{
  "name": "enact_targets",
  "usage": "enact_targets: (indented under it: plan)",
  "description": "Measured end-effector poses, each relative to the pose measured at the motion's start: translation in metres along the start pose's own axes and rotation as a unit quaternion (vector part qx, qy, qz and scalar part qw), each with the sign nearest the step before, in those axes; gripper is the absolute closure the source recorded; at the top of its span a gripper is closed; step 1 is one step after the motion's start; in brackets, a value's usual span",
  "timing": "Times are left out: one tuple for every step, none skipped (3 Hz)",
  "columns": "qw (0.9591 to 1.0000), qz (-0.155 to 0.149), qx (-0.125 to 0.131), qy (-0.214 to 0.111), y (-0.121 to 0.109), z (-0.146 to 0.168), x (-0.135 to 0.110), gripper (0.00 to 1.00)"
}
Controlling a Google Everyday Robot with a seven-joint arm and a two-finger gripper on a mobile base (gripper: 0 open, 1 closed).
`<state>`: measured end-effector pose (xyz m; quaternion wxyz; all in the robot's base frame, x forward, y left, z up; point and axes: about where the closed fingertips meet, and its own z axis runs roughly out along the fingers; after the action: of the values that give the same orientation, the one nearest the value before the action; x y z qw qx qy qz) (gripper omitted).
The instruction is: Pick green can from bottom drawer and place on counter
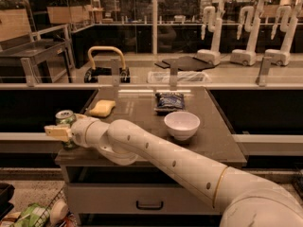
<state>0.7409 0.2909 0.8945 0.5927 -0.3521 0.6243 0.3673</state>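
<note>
The gripper [57, 132] pinches the green can [65, 117] at the 8 o'clock corner of the counter [142, 109]; set-down appears complete, with only the release to finish.

A robotics lab: a row of white robot arms [209, 56] stands parked beyond glass panels [128, 13], with a lone drawer unit [113, 198] in front. The claw [57, 132] sits at the front-left corner of its counter [137, 112].

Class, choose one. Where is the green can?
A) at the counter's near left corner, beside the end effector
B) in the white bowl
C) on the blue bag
A: the green can is at the counter's near left corner, the end effector right beside it.
</note>
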Motion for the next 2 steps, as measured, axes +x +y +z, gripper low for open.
enact_targets:
  plan:
    - [1.0000, 0.000, -0.001, 0.000, 0.0012, 0.0008, 0.0000, 0.00]
    - [1.0000, 0.000, -0.001, 0.000, 0.0012, 0.0008, 0.0000, 0.00]
